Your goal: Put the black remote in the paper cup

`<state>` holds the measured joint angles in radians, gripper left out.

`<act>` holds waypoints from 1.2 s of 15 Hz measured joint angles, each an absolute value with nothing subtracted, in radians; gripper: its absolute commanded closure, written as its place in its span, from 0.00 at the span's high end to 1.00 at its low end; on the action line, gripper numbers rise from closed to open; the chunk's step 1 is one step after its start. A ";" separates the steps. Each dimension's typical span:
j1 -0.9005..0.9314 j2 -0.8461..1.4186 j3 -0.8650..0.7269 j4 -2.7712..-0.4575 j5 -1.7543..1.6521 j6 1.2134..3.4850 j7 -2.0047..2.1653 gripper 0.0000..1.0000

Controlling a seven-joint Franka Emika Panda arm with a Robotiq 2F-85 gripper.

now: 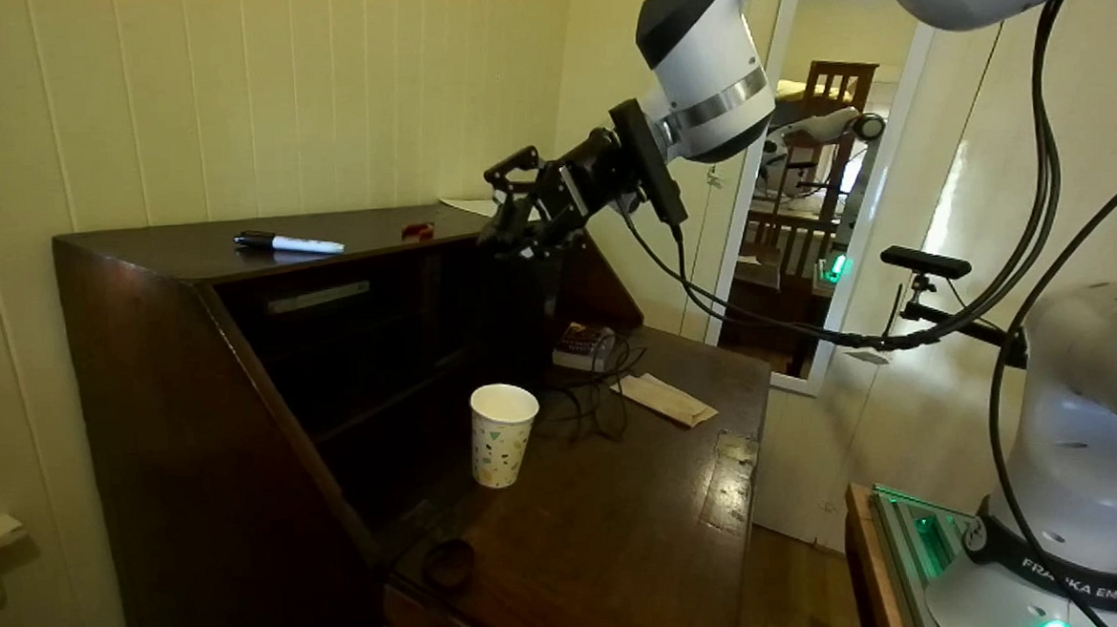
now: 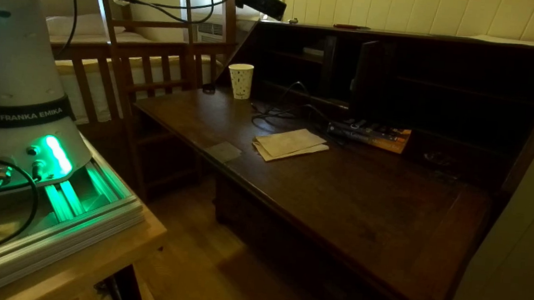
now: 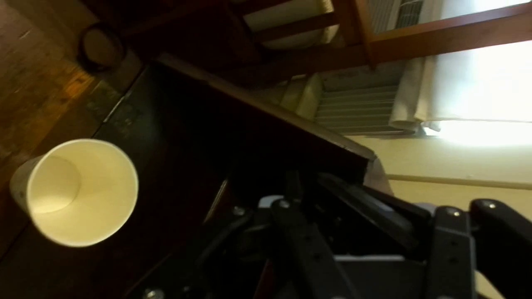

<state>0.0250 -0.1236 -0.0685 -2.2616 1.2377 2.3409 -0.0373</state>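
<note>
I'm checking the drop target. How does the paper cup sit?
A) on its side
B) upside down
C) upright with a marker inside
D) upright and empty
D: the paper cup stands mouth-up on the desk in both exterior views, and the wrist view shows nothing inside.

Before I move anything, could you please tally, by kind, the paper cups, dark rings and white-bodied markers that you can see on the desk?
Paper cup: 1
Dark ring: 1
White-bodied marker: 1
Total: 3
</note>
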 measured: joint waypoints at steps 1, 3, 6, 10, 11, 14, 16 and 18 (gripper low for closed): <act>0.025 -0.128 -0.068 -2.259 1.289 2.309 -0.054 0.08; 0.025 -0.131 -0.067 -2.257 1.389 2.240 -0.088 0.08; 0.025 -0.128 -0.063 -2.261 1.503 2.104 -0.115 0.08; 0.018 -0.128 -0.063 -2.272 1.565 1.898 -0.119 0.32; 0.016 -0.128 -0.064 -2.272 1.566 1.881 -0.119 0.32; 0.014 -0.127 -0.064 -2.272 1.565 1.874 -0.119 0.08; 0.012 -0.120 -0.062 -2.278 1.558 1.868 -0.085 0.08; 0.005 -0.112 -0.064 -2.294 1.550 1.820 -0.036 0.08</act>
<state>0.0047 -0.1124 -0.0635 -2.2937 1.5501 1.8201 -0.0356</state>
